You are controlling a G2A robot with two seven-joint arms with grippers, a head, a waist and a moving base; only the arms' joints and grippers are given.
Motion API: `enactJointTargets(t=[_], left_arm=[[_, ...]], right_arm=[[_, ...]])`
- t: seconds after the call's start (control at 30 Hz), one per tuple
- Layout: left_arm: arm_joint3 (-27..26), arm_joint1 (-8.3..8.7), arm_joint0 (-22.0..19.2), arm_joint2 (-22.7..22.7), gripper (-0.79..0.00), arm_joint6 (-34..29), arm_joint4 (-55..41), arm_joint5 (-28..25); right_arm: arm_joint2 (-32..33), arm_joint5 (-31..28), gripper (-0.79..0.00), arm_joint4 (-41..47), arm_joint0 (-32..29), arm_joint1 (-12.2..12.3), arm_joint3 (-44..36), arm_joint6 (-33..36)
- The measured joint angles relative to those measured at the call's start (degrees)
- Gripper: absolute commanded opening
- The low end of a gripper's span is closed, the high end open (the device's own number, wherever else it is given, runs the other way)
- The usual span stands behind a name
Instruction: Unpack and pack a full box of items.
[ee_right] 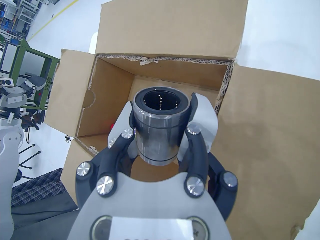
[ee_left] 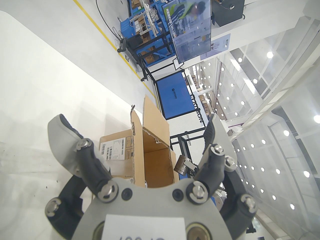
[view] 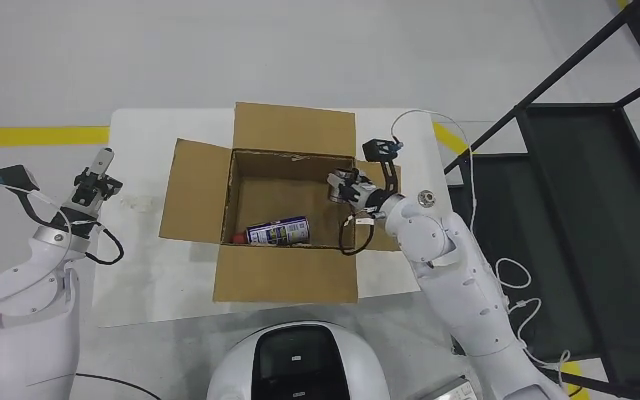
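Two grippers are seen: the left gripper [view: 95, 182], at the left edge of the table [view: 140, 290], is spread wide and empty. The right gripper [ee_right: 163, 112] is clamped on a metal cylinder [ee_right: 160, 128] above the right part of the box [view: 287, 275]. The cylinder is probably best kept clear of the right wall. Inside, one spray can [view: 280, 233] is laid by the near wall.

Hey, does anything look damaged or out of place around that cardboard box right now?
The cardboard box looks rough: its rim is torn and ragged, with loose paper shreds along one edge. Inside, a spray can lies on its side. The metal cylinder sits straight in the right claw.
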Motion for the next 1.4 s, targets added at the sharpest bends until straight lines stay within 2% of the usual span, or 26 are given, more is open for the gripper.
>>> enactJointTargets(t=[0.1,0.33,0.53,0.73,0.83,1.27,1.4], left_arm=[[0.0,0.0,0.0,0.0,0.0,0.0,0.0,0.0],[0.0,0.0,0.0,0.0,0.0,0.0,0.0,0.0],[0.0,0.0,0.0,0.0,0.0,0.0,0.0,0.0],[0.0,0.0,0.0,0.0,0.0,0.0,0.0,0.0],[0.0,0.0,0.0,0.0,0.0,0.0,0.0,0.0],[0.0,0.0,0.0,0.0,0.0,0.0,0.0,0.0],[0.0,0.0,0.0,0.0,0.0,0.0,0.0,0.0]], right_arm=[[0.9,-6.2,-0.785,-0.9,-1.4,0.3,0.7,-3.6],[8.6,-20.7,-0.785,1.1,-9.1,1.3,0.1,-20.3],[15.9,-29.2,-0.785,2.8,-15.0,2.2,1.4,-26.1],[19.5,-29.4,-0.785,0.6,-19.0,2.4,3.3,-32.4],[19.6,-29.1,-0.785,3.3,-19.5,2.3,3.9,-32.5],[19.9,-28.8,-0.785,2.4,-19.4,2.3,4.0,-32.9],[21.4,-30.0,-0.785,-1.8,-19.8,2.3,6.9,-40.4]])
